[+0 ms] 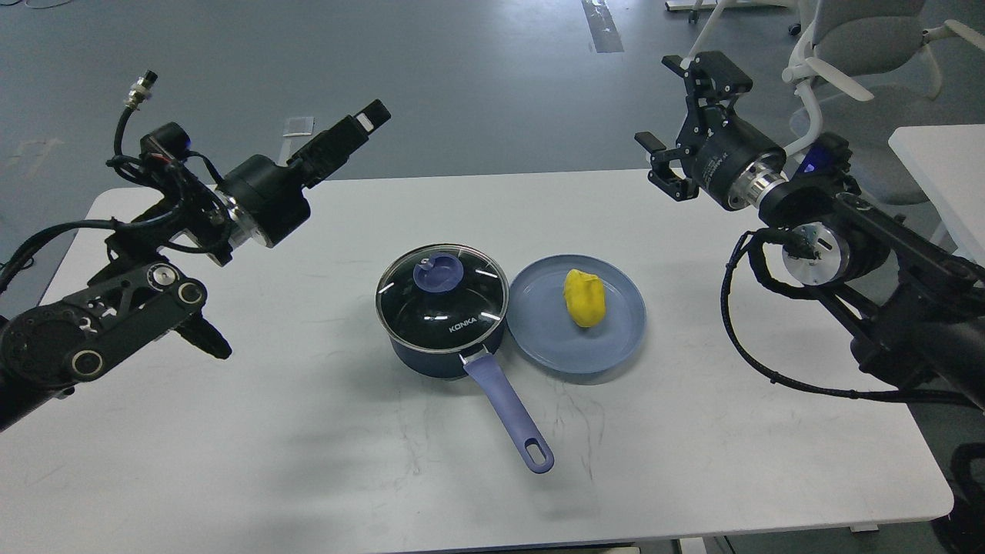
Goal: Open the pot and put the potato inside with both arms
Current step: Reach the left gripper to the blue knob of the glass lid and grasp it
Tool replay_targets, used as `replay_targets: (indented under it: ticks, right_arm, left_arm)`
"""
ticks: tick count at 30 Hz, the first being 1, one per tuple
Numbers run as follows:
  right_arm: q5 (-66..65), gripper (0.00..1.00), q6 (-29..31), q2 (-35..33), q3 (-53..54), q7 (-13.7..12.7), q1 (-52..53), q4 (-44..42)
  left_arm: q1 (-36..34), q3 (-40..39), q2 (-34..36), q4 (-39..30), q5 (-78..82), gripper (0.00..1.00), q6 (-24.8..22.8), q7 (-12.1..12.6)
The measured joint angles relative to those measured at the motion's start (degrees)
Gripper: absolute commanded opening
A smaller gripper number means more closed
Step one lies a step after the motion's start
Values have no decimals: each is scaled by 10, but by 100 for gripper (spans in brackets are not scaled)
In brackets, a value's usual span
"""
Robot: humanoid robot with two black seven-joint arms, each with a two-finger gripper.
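Currently lid on pot [442,323]; potato [584,298] on plate [616,348]; right end effector [683,123] spread wide; left end effector [368,121] state unclear.

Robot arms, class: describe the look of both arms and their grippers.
Both arms are black and jointed. The left arm has round silver-ringed joints and looping black cables. The right arm shows a silver wrist ring and a long black cable. The right gripper has black, angular fingers.
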Motion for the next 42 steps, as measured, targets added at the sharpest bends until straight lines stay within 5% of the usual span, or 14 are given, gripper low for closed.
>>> replay_targets:
  ticks: [10, 19, 42]
  right_arm:
    - [1, 100, 30, -22, 40, -1, -51, -6]
    - [1, 100, 30, -26, 51, -1, -81, -3]
    - [0, 100, 26, -33, 56, 3, -87, 0]
  left_arm:
    - [-65, 153, -59, 72, 266, 98, 71, 0]
    - [-59, 200, -93, 133, 398, 98, 136, -7]
    - [-45, 208, -90, 148, 346, 96, 121, -32]
